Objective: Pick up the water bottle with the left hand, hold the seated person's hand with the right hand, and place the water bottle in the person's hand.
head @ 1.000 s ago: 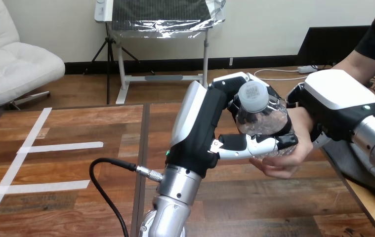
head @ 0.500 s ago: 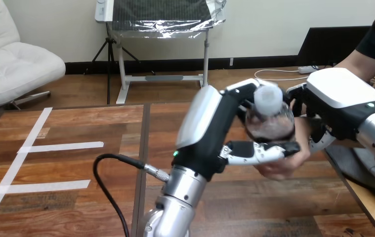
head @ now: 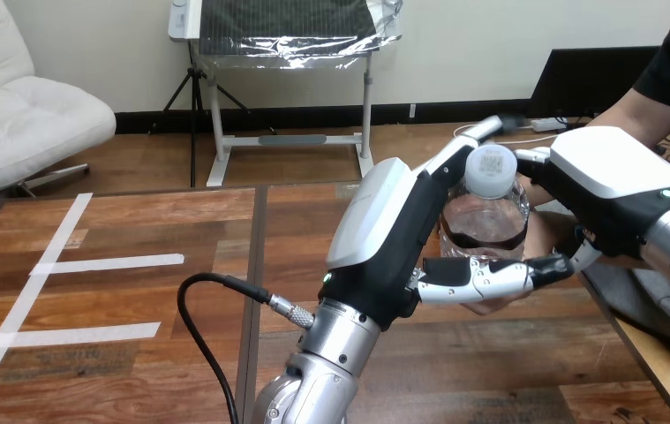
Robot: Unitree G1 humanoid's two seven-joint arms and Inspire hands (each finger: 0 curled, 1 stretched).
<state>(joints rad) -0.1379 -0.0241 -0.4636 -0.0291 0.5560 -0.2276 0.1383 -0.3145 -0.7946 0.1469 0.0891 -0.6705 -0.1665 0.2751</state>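
Left hand (head: 384,234) spread wide: fingers straight behind water bottle (head: 487,212), thumb straight in front. Bottle upright on person's hand (head: 546,237). Right hand (head: 609,181) clasped round person's wrist, above table (head: 137,230).

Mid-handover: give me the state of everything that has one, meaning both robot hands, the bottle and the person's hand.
left hand: open, straight fingers and thumb either side of the water bottle.
right hand: shut on the person's wrist.
water bottle: upright, cap on, against the person's hand.
person's hand: cupped under and behind the bottle.
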